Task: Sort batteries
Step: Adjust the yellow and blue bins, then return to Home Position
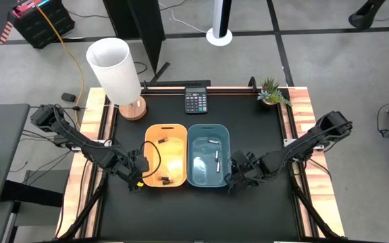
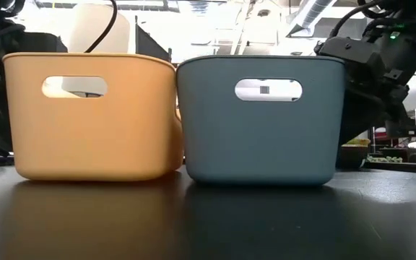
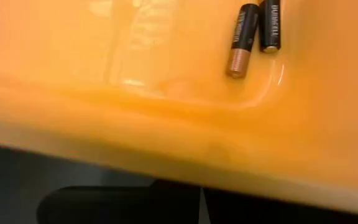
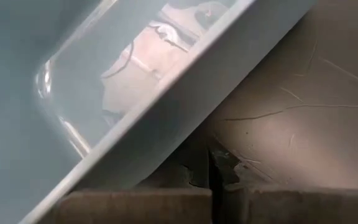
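Your sorting looks about finished: dark batteries [image 1: 165, 180] lie in the yellow bin [image 1: 155, 129], pale batteries [image 1: 216, 160] in the blue bin [image 1: 223, 132], and none shows on the surface [image 1: 248, 121]. The left pincer [image 1: 138, 181] sits just beside the yellow bin's near corner, the right pincer [image 1: 236, 182] beside the blue bin's; whether either is spread, you cannot tell. Next, check for strays before pulling both arms clear.

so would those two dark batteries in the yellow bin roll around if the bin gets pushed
Probably. The two dark batteries are smooth little cylinders lying loose on their sides on the glossy floor of the yellow bin, so a shove could roll them. They look rigid and light, and the bin's walls should keep them inside. They touch each other, so they may roll together.
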Robot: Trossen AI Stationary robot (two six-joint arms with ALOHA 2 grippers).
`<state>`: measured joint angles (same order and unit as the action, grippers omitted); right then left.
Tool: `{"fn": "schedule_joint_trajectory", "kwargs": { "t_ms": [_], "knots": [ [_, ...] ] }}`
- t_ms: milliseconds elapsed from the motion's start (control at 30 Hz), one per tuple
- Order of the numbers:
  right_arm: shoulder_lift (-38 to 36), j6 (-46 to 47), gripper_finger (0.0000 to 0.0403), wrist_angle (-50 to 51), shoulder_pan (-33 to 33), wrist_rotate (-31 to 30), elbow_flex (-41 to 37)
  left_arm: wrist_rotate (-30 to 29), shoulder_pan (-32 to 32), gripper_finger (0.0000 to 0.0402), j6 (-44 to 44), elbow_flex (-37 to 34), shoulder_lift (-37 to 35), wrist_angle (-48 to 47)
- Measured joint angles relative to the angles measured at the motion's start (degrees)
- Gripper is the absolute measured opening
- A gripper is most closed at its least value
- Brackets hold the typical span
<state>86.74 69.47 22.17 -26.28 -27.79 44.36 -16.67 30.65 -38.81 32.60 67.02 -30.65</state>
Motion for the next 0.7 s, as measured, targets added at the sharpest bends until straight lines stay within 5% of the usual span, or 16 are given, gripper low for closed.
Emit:
{"fn": "schedule_joint_trajectory", "kwargs": {
  "t_ms": [400, 700],
  "knots": [
    [-2.93, -5.63, 0.0, 6.13, -1.7, -1.05, 0.02, -0.14, 1.76, 0.0, -4.2, 0.0, -0.02, -5.75],
    [-10.94, -16.98, 0.0, 11.92, -8.51, -12.0, 0.02, -9.94, 9.35, 0.0, -6.65, -0.02, -8.12, -7.66]
  ]
}}
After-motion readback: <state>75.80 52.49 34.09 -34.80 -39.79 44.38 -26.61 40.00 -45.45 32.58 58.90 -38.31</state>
